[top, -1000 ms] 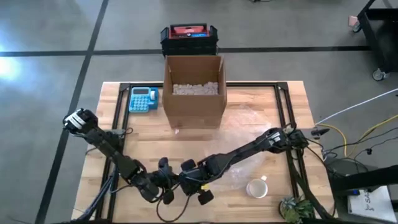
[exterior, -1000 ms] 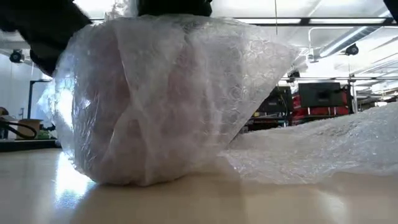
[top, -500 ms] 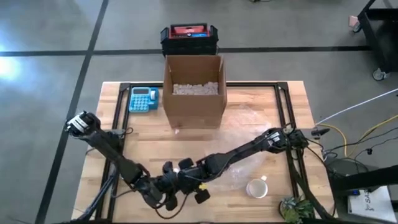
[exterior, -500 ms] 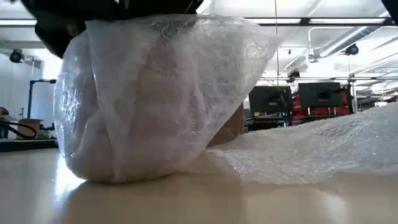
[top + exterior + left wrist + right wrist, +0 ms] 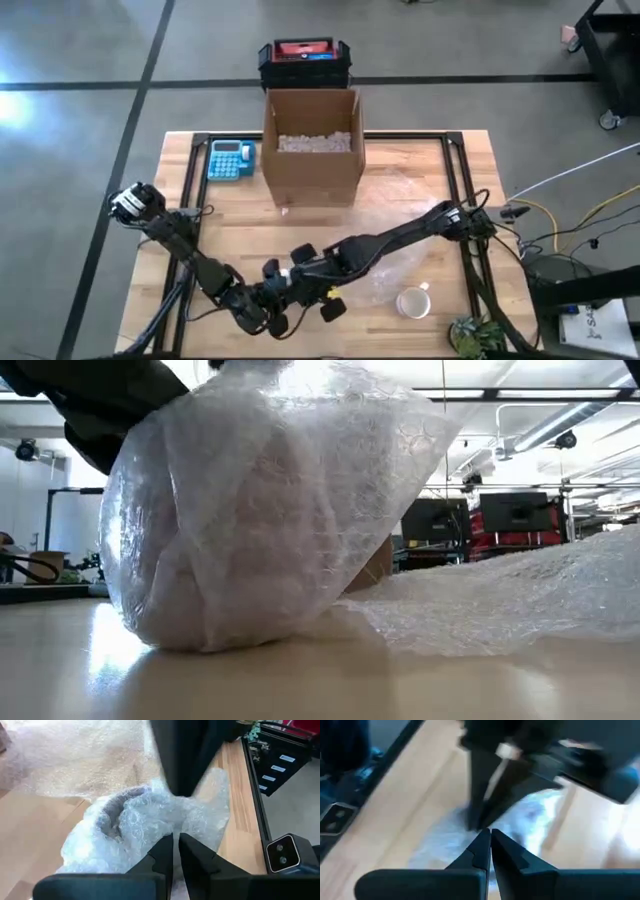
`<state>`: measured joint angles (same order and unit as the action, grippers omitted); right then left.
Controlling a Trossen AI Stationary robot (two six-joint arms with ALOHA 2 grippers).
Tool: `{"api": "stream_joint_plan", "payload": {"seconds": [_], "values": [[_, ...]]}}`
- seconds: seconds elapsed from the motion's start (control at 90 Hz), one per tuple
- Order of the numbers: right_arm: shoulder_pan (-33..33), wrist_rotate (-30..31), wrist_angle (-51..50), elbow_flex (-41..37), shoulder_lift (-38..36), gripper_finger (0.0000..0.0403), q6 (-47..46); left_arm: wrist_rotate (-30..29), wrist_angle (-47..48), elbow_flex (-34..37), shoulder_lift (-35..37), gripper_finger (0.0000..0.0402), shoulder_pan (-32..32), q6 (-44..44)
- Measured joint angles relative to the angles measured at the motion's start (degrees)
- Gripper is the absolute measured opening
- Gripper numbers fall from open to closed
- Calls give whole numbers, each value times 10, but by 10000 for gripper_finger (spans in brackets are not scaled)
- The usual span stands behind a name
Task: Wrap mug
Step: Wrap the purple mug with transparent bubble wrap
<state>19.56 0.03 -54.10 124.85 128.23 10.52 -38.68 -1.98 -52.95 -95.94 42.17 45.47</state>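
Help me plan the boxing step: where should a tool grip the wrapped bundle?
Probably at the gathered wrap on top of the bundle, coming from above. There the loose bubble wrap bunches into a thin, pinchable fold, while the sides bulge wide and rounded. Only the left tool already pinches there.

1. In the high view the left gripper [image 5: 272, 318] has stayed about where it was, near the table's 6 o'clock edge.
2. The right gripper has also stayed about where it was, close beside the left one.
3. In the low view the bubble-wrap bundle [image 5: 260, 520] has changed shape: a second ago it was wide and blunt, now it leans, with its top drawn up to a peak.
4. The bundle's base has shifted slightly toward 9 o'clock and back again.
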Motion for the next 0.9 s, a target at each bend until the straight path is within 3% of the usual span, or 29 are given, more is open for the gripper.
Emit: {"api": "stream_joint_plan", "payload": {"seconds": [0.578, 0.9], "values": [[-20, -6, 151, -190, 4, 0, -31, 2, -26, -4, 25, 20, -2, -15], [-16, -1, 81, -105, 6, 0, -29, -7, 6, 4, 23, 20, -3, 21]]}}
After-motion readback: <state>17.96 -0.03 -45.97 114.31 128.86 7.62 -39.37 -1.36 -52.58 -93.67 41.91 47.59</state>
